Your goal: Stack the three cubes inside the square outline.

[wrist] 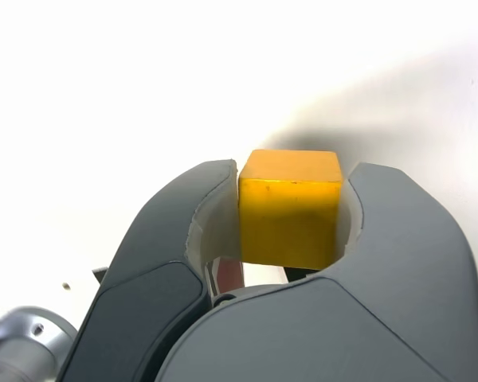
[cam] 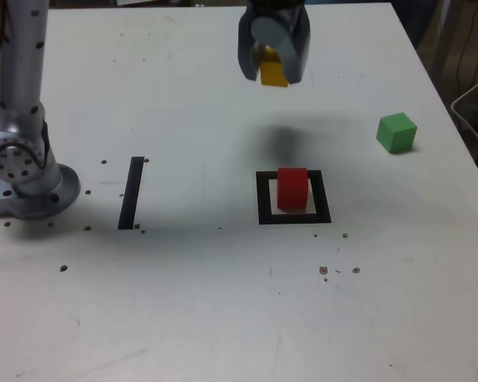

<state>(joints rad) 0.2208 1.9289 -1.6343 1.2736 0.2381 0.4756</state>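
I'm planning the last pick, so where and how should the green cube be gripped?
Come straight down on the green cube, closing on two opposite side faces. It sits flat and alone on the table, nothing crowding it, and turned slightly, so rotate the gripper to match its faces.

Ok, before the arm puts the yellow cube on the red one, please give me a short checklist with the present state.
1. Gripper shut on yellow cube: ok.
2. Yellow cube lifted off table: ok.
3. Red cube inside square outline: ok.
4. Red cube's top free: ok.
5. Green cube apart from the outline: ok.
6. Yellow cube directly above red cube: not ok.
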